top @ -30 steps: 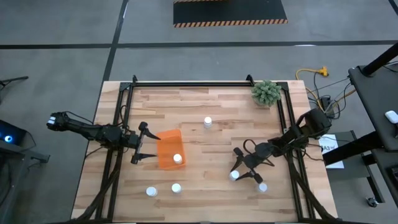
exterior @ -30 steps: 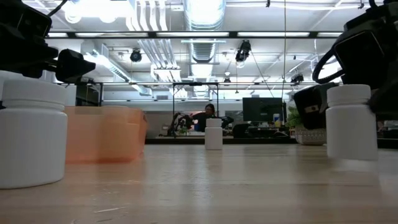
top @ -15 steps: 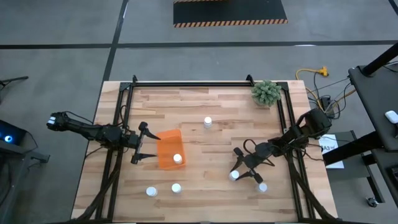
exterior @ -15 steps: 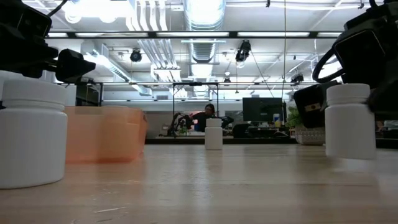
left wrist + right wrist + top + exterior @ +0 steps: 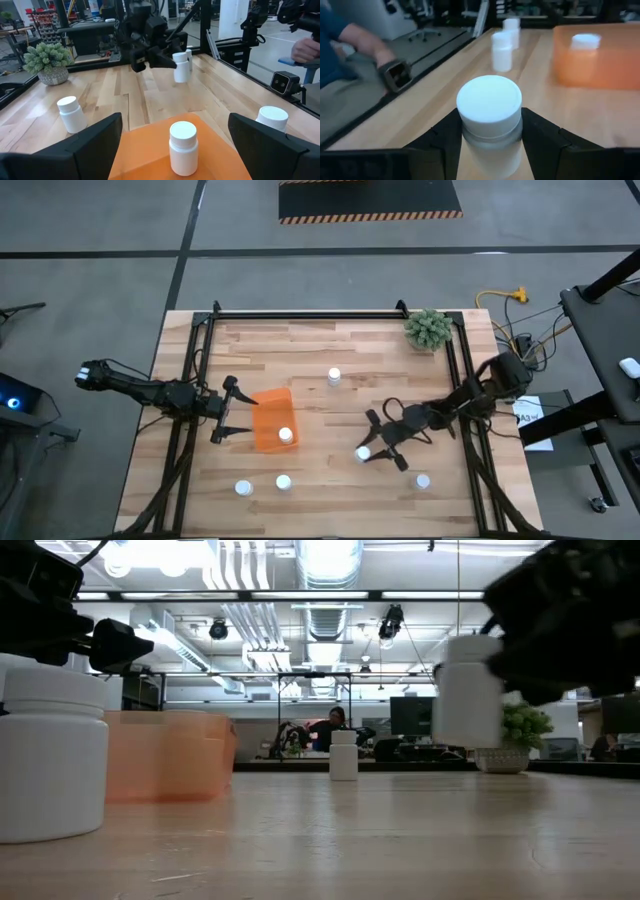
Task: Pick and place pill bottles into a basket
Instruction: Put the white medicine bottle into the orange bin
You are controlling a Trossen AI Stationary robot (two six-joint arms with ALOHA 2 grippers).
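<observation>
The orange basket [image 5: 270,418] sits left of the table's middle with one white-capped pill bottle [image 5: 286,436] standing in it. My right gripper [image 5: 366,450] is shut on another pill bottle [image 5: 470,690], held in the air to the right of the basket. More bottles stand on the wood: one far of the middle [image 5: 333,377], two near the front edge [image 5: 242,488] [image 5: 283,482], one at the front right [image 5: 422,480]. My left gripper [image 5: 225,422] waits open just left of the basket [image 5: 150,150]. My right gripper pinches the bottle's round body [image 5: 490,145] just below the white cap [image 5: 489,97], one finger [image 5: 447,142] on each side. The fingers come nearly level from the table's right side. The bottle stands upright and hangs clear of the table.
A green fuzzy plant [image 5: 428,329] in a small pot stands at the far right corner. Black frame rails [image 5: 300,314] run along the table's far, left and right sides. A person's hand [image 5: 306,47] and sleeve [image 5: 342,32] show beyond the table's near edge.
My right gripper has risen and gone toward the table's left, toward the basket, taking the bottle with it. The bottle, which stood on the wood a second ago, is now lifted clear and still upright.
</observation>
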